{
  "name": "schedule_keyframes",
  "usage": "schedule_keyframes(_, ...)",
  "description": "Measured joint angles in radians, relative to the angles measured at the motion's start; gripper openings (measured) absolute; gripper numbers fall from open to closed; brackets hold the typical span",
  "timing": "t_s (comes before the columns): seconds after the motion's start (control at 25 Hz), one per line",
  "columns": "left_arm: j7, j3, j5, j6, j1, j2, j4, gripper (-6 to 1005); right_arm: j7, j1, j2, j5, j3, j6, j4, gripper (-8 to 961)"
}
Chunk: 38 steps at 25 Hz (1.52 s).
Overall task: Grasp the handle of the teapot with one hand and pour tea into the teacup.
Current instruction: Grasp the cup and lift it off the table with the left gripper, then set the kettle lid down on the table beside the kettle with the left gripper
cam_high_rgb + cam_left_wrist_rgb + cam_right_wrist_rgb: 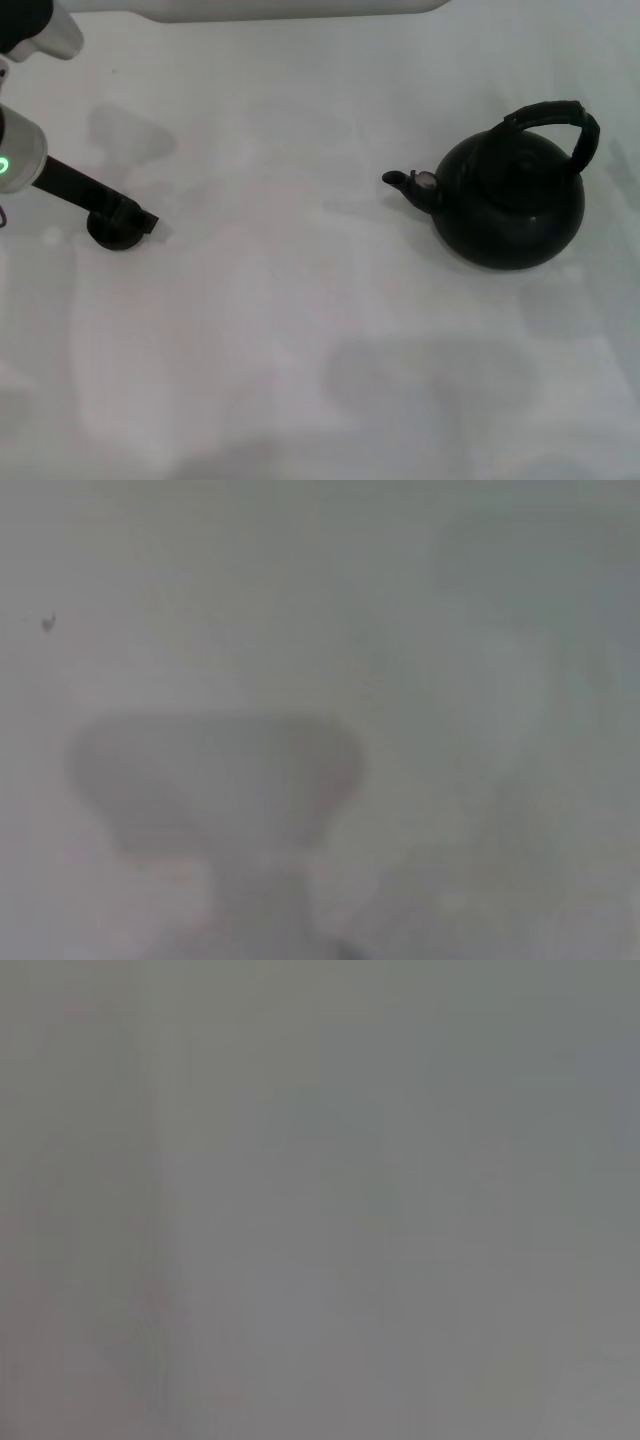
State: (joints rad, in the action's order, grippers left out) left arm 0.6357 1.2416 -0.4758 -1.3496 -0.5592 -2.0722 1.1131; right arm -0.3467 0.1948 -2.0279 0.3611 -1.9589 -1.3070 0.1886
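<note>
The black teapot (510, 205) stands upright on the white table at the right of the head view. Its spout (408, 184), with a silvery patch near its base, points left. The ribbed black handle (556, 117) arches over its top with nothing touching it. Far to the left sits the small dark teacup (112, 233). My left gripper (135, 215) reaches in from the left edge and its black tip lies over the cup's rim; whether it holds the cup cannot be told. The right gripper is out of view. Both wrist views show only pale surface.
The white tabletop (300, 330) stretches between cup and teapot. A pale wall edge (300, 12) runs along the back. Faint shadows lie on the table in front.
</note>
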Motion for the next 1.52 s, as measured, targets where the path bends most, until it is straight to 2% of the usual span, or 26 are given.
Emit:
schedule_keyframes(0.4,-0.001,0.01,-0.004,-0.002,-0.014,0.002,0.003,681,0.0,0.0,0.0,0.001,0.0,0.0,0.0,873)
schedule_keyframes(0.64,0.005,0.033,-0.046,0.006,-0.056,-0.001,-0.001,656,0.0,0.0,0.0,0.001,0.0,0.0,0.004,874)
schedule_keyframes(0.88,0.007,0.144,-0.137,0.048,-0.121,-0.002,-0.022,657,0.0,0.0,0.0,0.001,-0.001,0.0,0.005,874)
schedule_keyframes(1.0,0.002,0.238,-0.175,0.083,-0.178,-0.004,-0.058,657,0.0,0.0,0.0,0.001,-0.003,0.0,0.006,874)
schedule_keyframes(1.16,0.001,0.284,-0.198,0.094,-0.207,-0.005,-0.073,656,0.0,0.0,0.0,0.001,-0.006,0.0,0.006,873)
schedule_keyframes(1.28,0.0,0.386,-0.271,0.12,-0.249,-0.007,-0.085,656,0.0,0.0,0.0,0.001,-0.008,0.0,0.006,873)
schedule_keyframes(1.52,-0.023,0.49,-0.297,0.136,-0.289,-0.009,-0.095,656,-0.001,0.0,0.0,0.001,-0.007,-0.003,0.006,873)
